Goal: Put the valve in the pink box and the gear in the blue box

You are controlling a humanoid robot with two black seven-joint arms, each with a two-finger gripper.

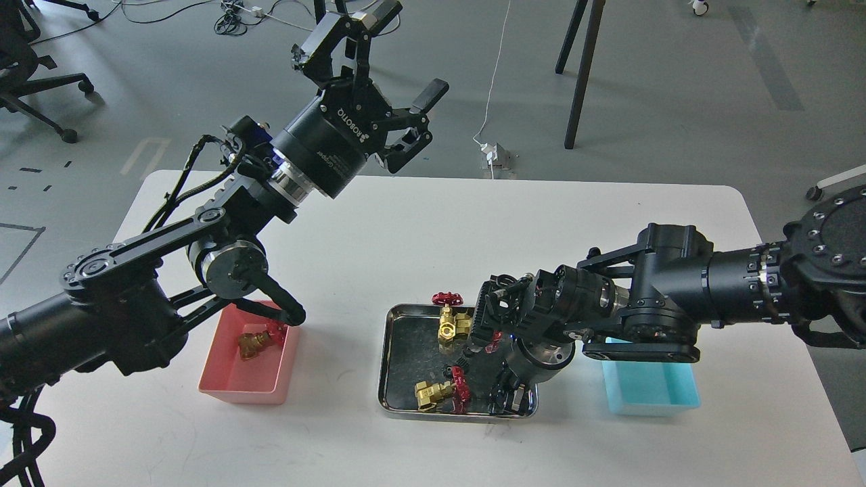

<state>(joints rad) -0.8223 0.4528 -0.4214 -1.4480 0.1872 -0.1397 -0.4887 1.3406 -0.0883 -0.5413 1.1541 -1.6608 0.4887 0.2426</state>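
The white table carries three containers; the left gripper is raised over the far left edge, fingers spread wide and empty; the right gripper dips into the steel tray, so dark I cannot tell whether it holds anything, and it could nudge a valve instead of a gear, which I cannot make out; pink box holds one valve; blue box looks empty

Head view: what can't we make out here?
- Right gripper: jaws dark against the steel tray; whether they hold anything unclear.
- Gears: none distinguishable; tray partly covered by the right arm.
- Blue box: back edge hidden by that arm.
- Pink box: left arm hides its rear.
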